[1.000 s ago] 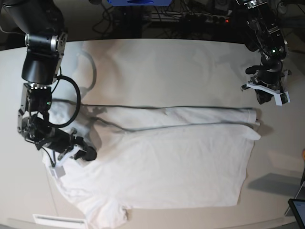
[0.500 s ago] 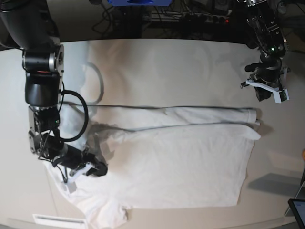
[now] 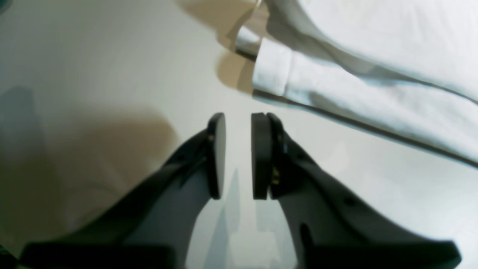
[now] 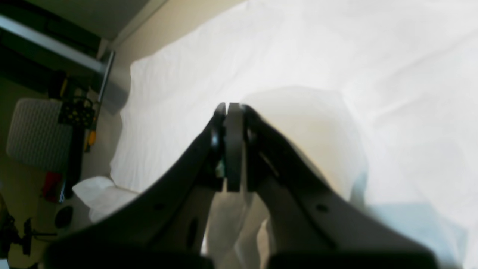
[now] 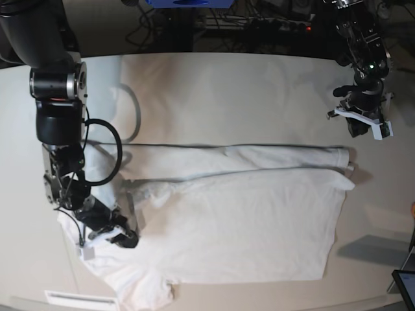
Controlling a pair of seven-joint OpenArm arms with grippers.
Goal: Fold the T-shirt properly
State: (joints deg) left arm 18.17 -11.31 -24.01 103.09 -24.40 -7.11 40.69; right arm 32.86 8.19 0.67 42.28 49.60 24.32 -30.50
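The white T-shirt (image 5: 246,220) lies spread on the off-white table (image 5: 214,91), with its far part folded over into a long band across the middle. My right gripper (image 5: 128,240) is low over the shirt's left part. In the right wrist view it (image 4: 227,108) is shut, pads together, with the T-shirt (image 4: 336,56) beneath it and no fabric visibly pinched. My left gripper (image 5: 361,133) hangs over bare table just beyond the band's right end. In the left wrist view it (image 3: 238,123) is open by a narrow gap with nothing in it, short of the T-shirt's hemmed corner (image 3: 272,74).
Cables and dark equipment line the table's back edge (image 5: 259,26). A small screen (image 5: 405,285) sits at the front right corner. A white label (image 5: 71,299) lies at the front left edge. Beyond the table's edge, the right wrist view shows a grey padded object (image 4: 37,138).
My right arm has swung its gripper down and toward the table's front, over the shirt's left part. The left gripper has barely moved. The shirt's fabric by the left part of the band has shifted toward the front and bunched up; the rest lies much as before.
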